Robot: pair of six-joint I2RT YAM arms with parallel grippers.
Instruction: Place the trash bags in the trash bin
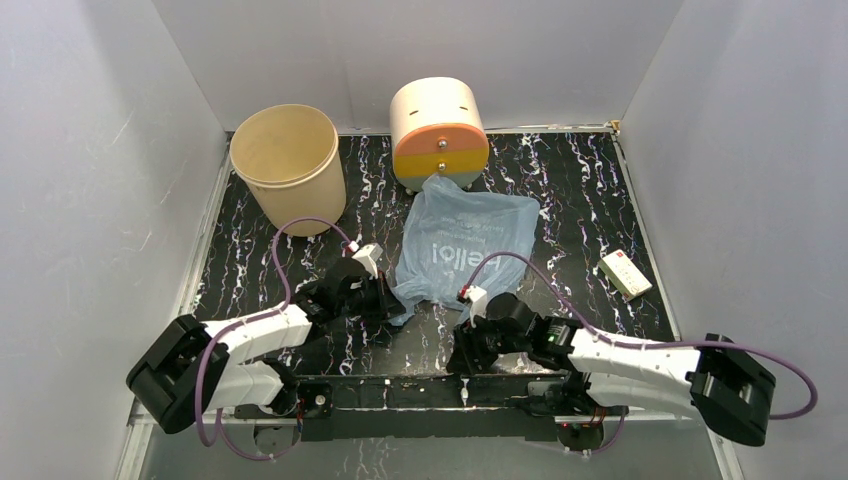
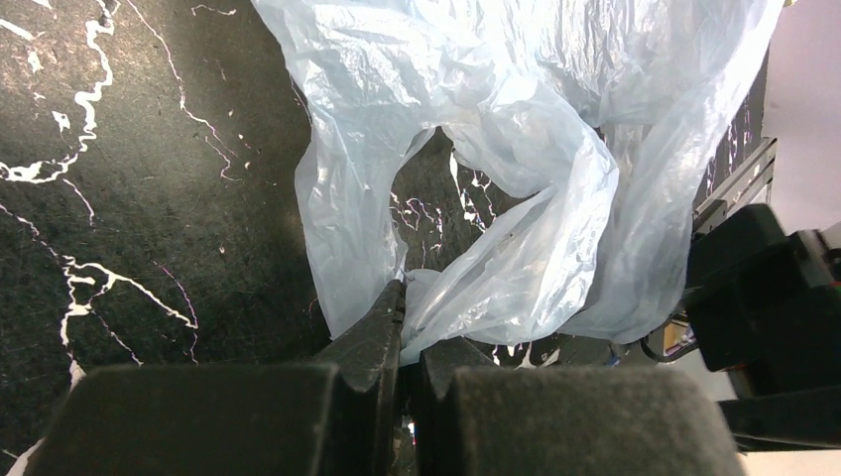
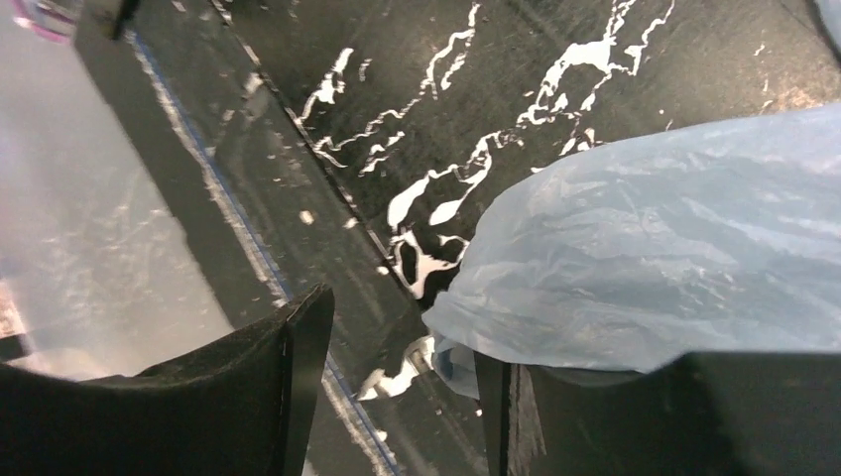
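Thin, crinkly trash bag [image 1: 465, 245], glossy plastic film (see-through pale blue); bench [image 1: 580, 190] marbled black, matt; trash bin [image 1: 300, 195] smooth, matt.

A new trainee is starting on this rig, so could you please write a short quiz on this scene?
1. True or false: the bag already lies in the bin.
2. Fill in: the right tool stands ____ (open or shut).
3. Which tool pinches the bag? A: left tool; B: right tool; C: neither.
Key: 1 false; 2 open; 3 A.
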